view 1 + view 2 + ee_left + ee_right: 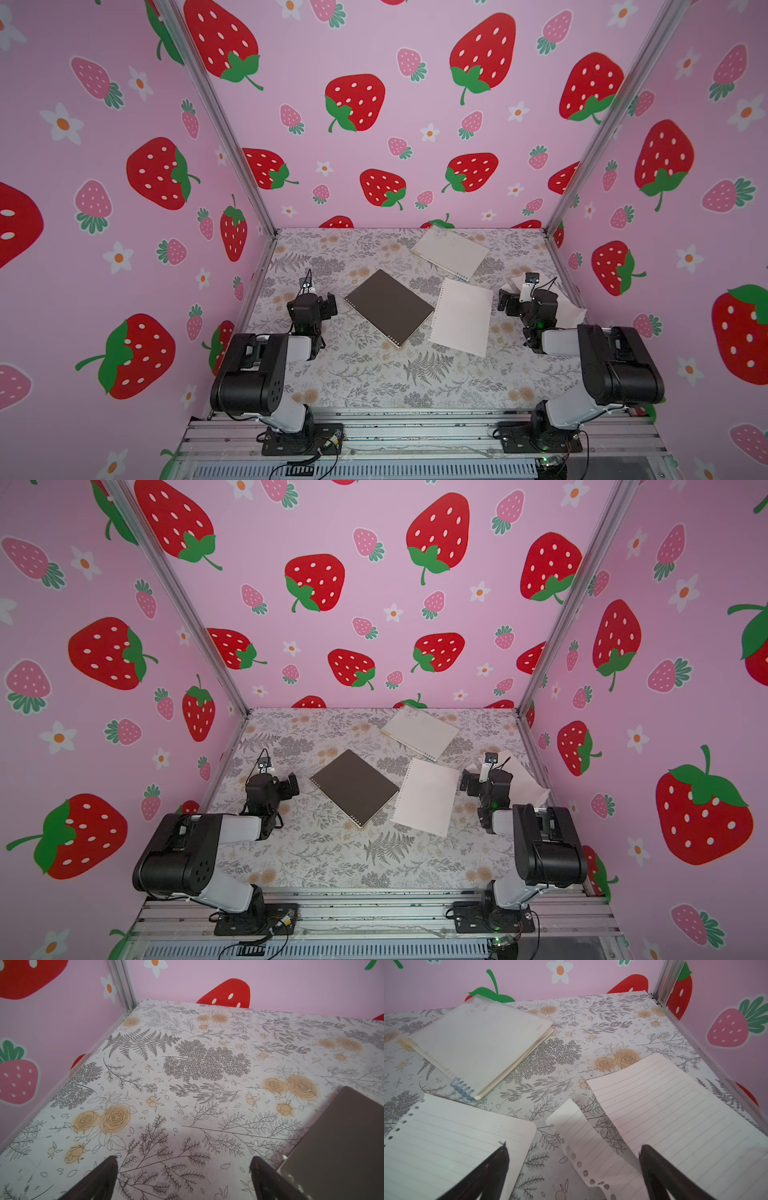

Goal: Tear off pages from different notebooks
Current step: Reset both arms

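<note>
Jaws spread wide on both arms, nothing pinched. On the left, the jaws hang over bare floral table (pixel 166 1084), with one fingertip (pixel 262 1172) just beside the punched-edge corner of the dark notebook (pixel 342 1138). That notebook lies closed and skewed at mid-table in both top views (pixel 389 307).

Over on the right, the jaws stand above a torn page (pixel 675 1118). Its holed edge curls up between the fingertips, and the sheet runs out to the right wall's rail (pixel 572 309). A second page (pixel 462 316) lies flat at centre, its punched edge right up against the dark notebook's corner.

Further back, the cream notebook (pixel 449 252) sits closed near the rear wall, close to that flat page, with loose spiral wire (pixel 464 1088) poking out at one corner. Open room shows along the near half of the table (pixel 365 382) and at the left rear.
</note>
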`<state>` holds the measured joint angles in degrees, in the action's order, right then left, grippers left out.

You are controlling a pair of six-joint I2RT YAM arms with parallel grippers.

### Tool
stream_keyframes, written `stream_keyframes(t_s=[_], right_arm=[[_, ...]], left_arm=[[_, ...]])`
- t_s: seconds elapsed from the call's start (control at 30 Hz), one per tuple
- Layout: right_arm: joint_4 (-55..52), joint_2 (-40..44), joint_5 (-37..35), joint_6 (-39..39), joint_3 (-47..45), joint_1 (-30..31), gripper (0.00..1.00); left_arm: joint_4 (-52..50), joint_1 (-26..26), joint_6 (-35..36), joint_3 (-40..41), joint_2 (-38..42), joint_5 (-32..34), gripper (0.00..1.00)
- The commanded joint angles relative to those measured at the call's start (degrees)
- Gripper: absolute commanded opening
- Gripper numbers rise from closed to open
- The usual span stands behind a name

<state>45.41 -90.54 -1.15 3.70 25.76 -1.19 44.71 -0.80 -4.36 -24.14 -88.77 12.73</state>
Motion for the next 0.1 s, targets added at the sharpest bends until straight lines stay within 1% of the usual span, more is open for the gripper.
stream_keyframes(t_s=[0.0, 0.07], right_arm=[[-0.58, 0.02, -0.61, 0.6, 0.65, -0.16, 0.99], [-0.58, 0.09, -0.61, 0.6, 0.65, -0.21, 0.99]], left_arm=[[-0.58, 0.4, -0.18, -1.88, -0.34, -1.05, 1.0], [-0.1, 0.25, 0.09, -1.6, -0.13, -1.04, 1.0]])
